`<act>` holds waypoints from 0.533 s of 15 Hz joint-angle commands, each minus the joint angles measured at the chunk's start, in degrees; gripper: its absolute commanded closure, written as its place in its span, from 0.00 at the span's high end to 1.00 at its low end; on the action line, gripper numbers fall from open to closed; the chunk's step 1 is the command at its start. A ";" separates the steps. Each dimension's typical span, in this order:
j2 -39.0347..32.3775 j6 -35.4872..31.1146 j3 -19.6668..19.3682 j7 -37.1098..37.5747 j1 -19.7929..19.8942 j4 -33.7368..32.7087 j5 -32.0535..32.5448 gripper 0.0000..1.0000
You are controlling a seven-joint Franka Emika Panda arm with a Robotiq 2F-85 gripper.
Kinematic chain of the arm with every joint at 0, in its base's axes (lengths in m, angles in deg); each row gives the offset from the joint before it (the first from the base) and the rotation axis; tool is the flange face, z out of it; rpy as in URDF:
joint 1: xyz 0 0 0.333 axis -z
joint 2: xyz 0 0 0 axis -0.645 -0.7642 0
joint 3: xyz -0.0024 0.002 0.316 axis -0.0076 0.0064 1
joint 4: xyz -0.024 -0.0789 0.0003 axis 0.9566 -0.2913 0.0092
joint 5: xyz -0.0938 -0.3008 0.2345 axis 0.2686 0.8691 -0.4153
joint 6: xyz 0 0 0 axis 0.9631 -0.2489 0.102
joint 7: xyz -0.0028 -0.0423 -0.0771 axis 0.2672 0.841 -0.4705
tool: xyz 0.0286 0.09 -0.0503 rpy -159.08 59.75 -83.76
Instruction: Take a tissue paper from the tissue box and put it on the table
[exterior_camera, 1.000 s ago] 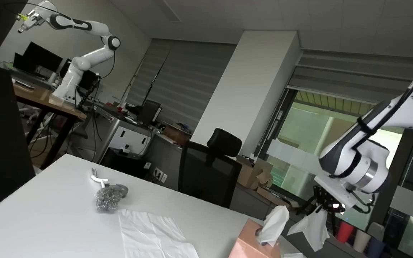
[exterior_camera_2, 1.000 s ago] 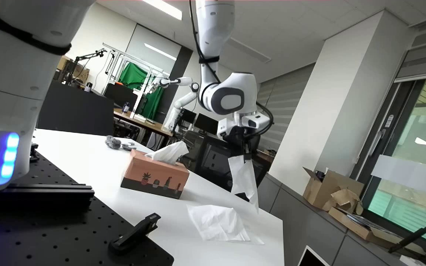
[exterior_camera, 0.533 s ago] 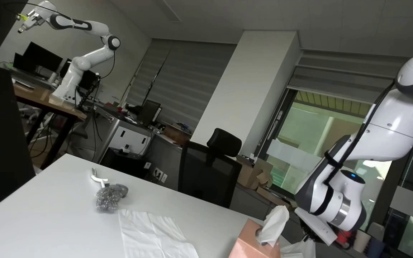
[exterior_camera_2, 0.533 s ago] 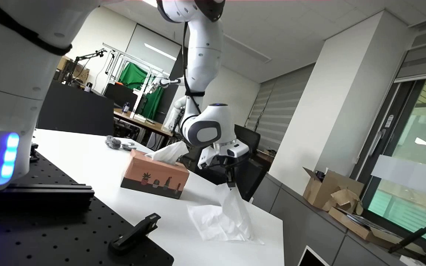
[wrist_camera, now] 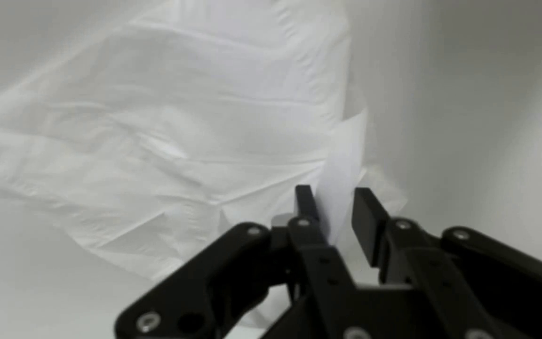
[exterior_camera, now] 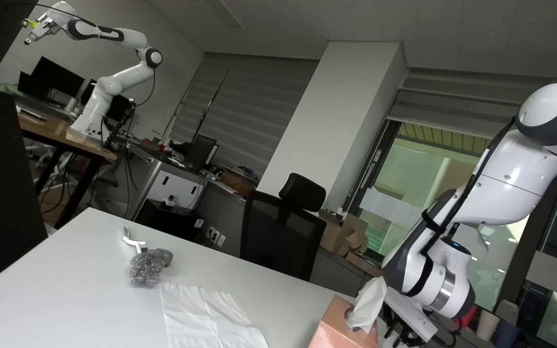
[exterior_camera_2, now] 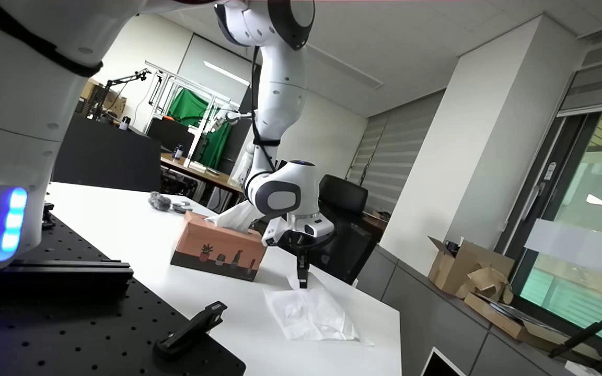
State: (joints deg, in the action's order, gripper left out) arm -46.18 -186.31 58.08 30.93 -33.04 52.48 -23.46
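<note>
My gripper points down just above the table. Its fingers are parted, with a small gap. A thin white tissue lies spread under it; one raised fold stands between the fingertips, near the left finger. In an exterior view the gripper is over the crumpled tissue on the white table; an older tissue lies there too, and I cannot tell the layers apart. The gripper also shows in an exterior view. The pink tissue box stands beside it with a tissue sticking out.
Another flat tissue lies on the table. A grey scrubber and a white-handled item lie farther along. A black clamp sits on the black perforated plate. A black chair stands behind the table edge.
The arm has moved down and toward the tissue box. The tissue that hung from the gripper has come down onto the table, and the fingers now stand apart.
</note>
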 commanded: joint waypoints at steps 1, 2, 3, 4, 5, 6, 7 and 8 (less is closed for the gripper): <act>6.51 10.77 5.25 -0.90 4.09 0.79 1.29 0.60; 8.34 14.91 6.63 -1.52 5.01 1.07 1.42 0.66; 10.25 19.16 7.32 -2.18 5.37 1.42 1.35 0.73; 12.08 23.59 8.06 -3.47 5.91 1.59 0.91 0.80; 13.76 28.42 8.15 -4.07 6.09 1.56 0.97 0.86; 15.35 33.23 7.99 -4.06 6.12 1.70 1.82 0.93; 16.68 38.19 7.40 -4.29 5.78 1.60 2.16 0.98; 12.93 31.98 6.75 -4.38 4.35 -0.16 0.29 0.82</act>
State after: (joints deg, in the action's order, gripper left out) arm -33.20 -154.34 65.30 26.72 -28.21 52.40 -22.80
